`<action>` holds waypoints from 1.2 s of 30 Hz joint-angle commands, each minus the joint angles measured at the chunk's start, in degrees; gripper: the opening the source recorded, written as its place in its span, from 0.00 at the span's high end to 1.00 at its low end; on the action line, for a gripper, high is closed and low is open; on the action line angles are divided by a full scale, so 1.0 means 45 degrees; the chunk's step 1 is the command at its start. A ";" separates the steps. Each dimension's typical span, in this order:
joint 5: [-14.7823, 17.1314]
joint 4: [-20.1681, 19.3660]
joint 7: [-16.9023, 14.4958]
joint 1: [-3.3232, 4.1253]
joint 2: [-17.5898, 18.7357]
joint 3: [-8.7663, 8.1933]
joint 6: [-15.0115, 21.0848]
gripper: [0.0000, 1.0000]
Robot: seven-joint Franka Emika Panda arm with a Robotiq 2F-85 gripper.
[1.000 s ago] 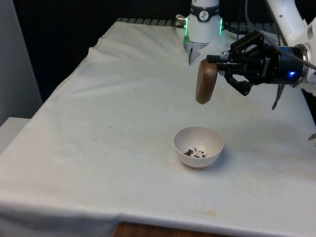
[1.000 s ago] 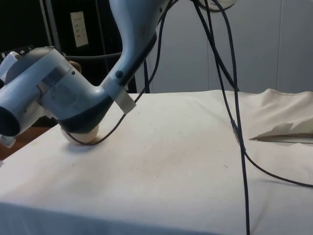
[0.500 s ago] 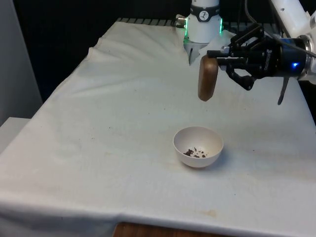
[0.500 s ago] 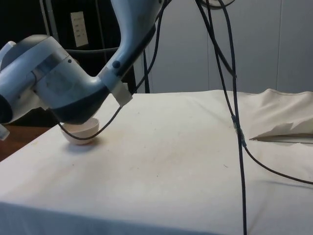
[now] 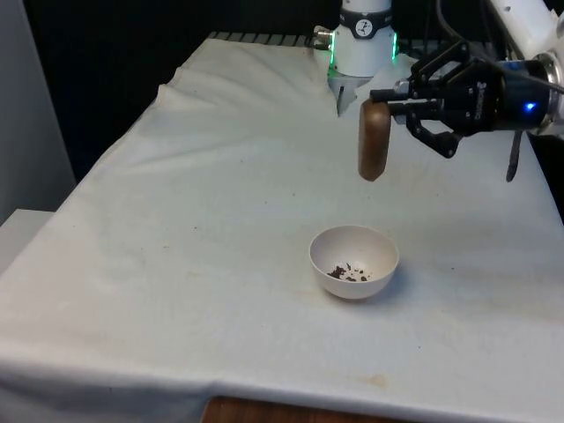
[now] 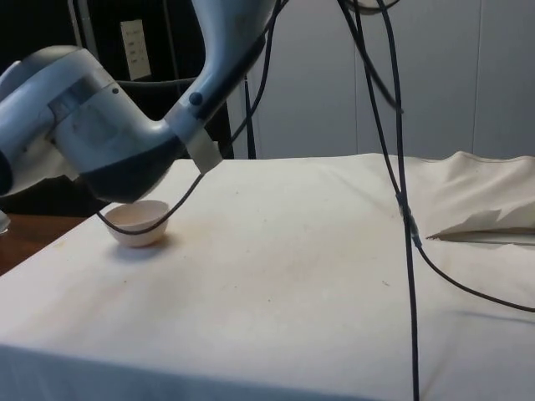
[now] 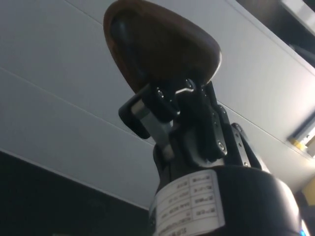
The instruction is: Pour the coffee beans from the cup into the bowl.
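Observation:
A brown wooden cup (image 5: pixel 374 141) hangs tipped on its side above the table, with my gripper (image 5: pixel 394 106) shut on it from the front view's right. In the wrist view the cup (image 7: pixel 162 46) sits clamped between the black fingers (image 7: pixel 147 115). Below it and slightly nearer the camera stands a white bowl (image 5: pixel 353 262) holding a small heap of dark coffee beans (image 5: pixel 349 272). In the side view the bowl (image 6: pixel 139 224) peeks out under the arm's wrist at the far left of the table.
The white cloth (image 5: pixel 220 220) covers the whole table, with a fold at the far end beside the robot's base (image 5: pixel 363 44). Black cables (image 6: pixel 401 209) hang down across the side view. The table's near edge (image 5: pixel 264 401) runs close below the bowl.
The gripper with the cup has stayed almost in place. In the side view the wrist has lifted, uncovering more of the bowl.

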 commanded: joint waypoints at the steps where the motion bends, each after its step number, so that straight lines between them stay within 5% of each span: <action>1: 0.0153 -0.0025 0.0064 -0.0102 -0.0076 0.0166 0.0102 1.00; 15: 0.0204 -0.0089 0.0255 -0.0395 -0.0458 0.0598 0.0064 1.00; 36: 0.0573 -0.0089 0.0293 -0.0535 -0.1146 0.0726 0.0064 1.00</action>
